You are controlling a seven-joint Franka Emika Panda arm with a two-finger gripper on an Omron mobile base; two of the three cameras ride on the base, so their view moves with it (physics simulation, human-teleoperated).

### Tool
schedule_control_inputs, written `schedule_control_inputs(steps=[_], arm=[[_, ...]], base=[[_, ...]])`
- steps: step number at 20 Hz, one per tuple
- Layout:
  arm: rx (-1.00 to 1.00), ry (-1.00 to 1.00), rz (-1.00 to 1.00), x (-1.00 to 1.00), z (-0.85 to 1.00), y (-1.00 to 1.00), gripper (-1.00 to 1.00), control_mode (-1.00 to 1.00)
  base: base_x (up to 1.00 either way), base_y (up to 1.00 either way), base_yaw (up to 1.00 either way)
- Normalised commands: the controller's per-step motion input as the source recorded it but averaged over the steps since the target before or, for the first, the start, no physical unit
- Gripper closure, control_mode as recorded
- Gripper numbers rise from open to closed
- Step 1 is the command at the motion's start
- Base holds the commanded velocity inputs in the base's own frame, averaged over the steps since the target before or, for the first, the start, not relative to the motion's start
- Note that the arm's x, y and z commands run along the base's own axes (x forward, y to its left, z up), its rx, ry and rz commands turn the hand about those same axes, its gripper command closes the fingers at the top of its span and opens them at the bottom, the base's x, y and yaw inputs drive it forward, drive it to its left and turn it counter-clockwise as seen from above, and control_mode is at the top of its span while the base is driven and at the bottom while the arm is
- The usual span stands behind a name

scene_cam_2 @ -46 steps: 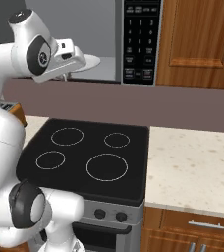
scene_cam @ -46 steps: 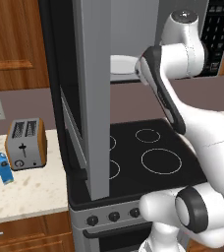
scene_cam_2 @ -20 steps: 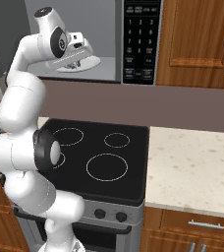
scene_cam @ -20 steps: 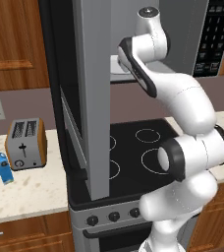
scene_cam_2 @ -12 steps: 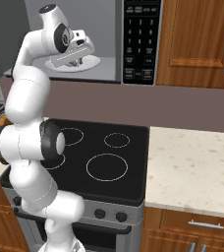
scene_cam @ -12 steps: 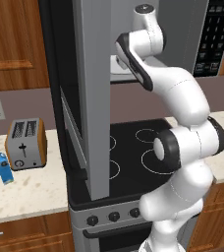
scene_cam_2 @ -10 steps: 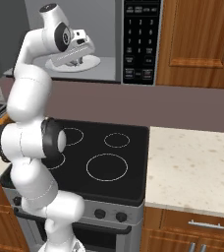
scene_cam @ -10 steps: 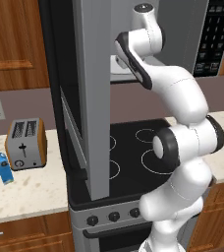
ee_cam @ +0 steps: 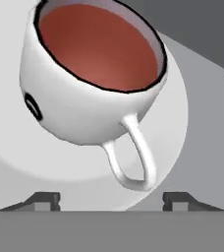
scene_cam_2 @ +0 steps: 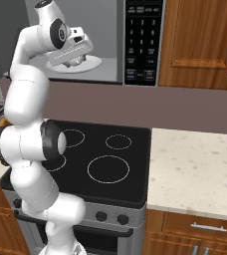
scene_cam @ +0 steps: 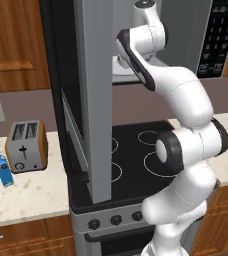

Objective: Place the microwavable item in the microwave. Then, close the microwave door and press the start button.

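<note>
Reaching into the microwave (scene_cam_2: 110, 30), the gripper (ee_cam: 111, 199) sits just behind the mug (ee_cam: 92, 78), fingertips spread wide on either side of the loop handle and gripping nothing. The mug appears to rest on the pale turntable plate (scene_cam_2: 88, 63) inside the cavity, so placement looks done. The microwave door (scene_cam: 93, 95) stands fully open. Left: withdraw the arm, swing the door shut, press start on the keypad (scene_cam_2: 141, 40).
</note>
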Motion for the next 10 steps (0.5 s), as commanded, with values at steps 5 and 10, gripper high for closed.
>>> schedule_control_inputs(steps=[5, 10], arm=[[0.0, -0.27, 0.0, -0.63, -0.02, 0.0, -1.0, -1.0], [0.0, -0.4, 0.0, -0.83, 0.0, 0.0, -1.0, -1.0]], base=[[0.0, 0.0, 0.0], [0.0, 0.0, 0.0]])
